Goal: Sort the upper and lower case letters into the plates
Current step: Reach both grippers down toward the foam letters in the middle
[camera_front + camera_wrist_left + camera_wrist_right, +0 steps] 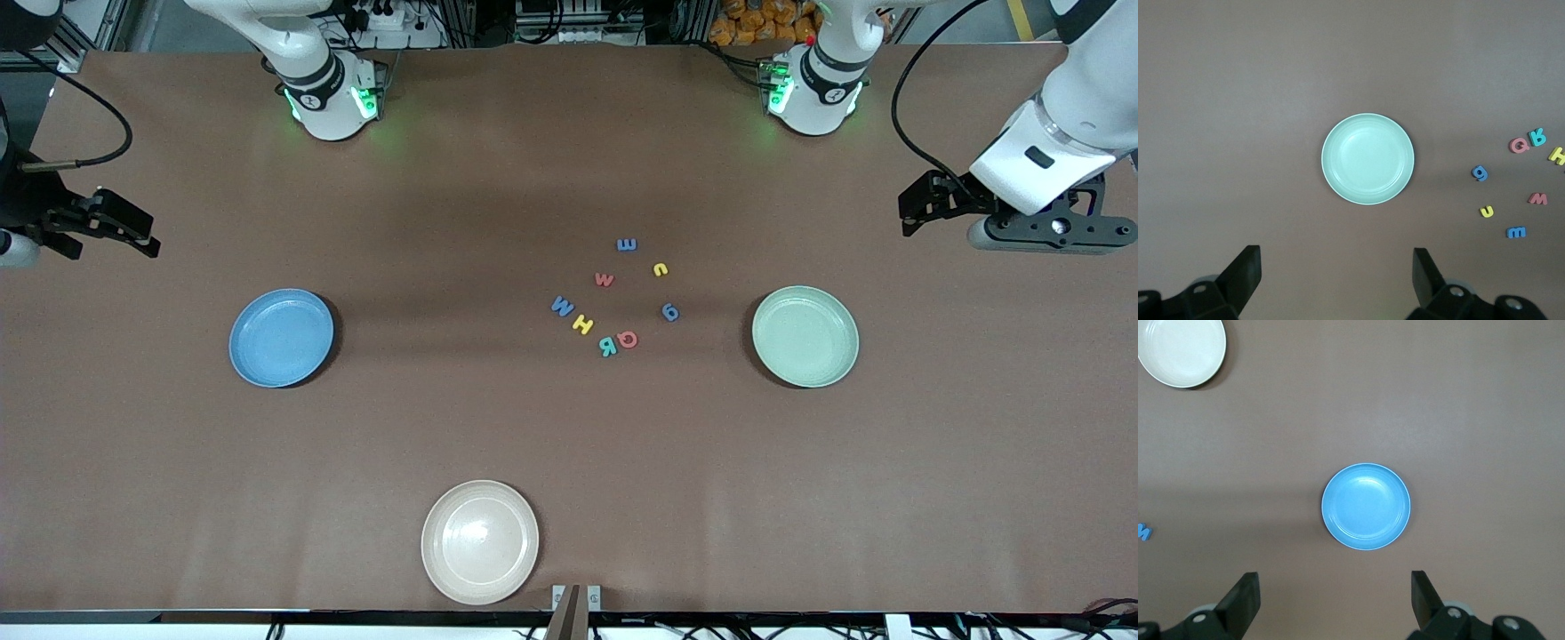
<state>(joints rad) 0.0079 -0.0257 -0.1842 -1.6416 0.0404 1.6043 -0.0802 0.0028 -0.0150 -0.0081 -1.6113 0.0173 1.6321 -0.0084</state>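
Eight small flat coloured letters (613, 298) lie centre frame between the round sky-blue plate (281, 338) and round mint-green plate (805, 336). Left gripper (916, 206) and right gripper (124, 233) hover with fingers spread, at the frame's edges.

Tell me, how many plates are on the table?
3. The blue plate lies toward the right arm's end, the mint green plate toward the left arm's end, and the cream-white plate nearest the front camera. None seems hidden.
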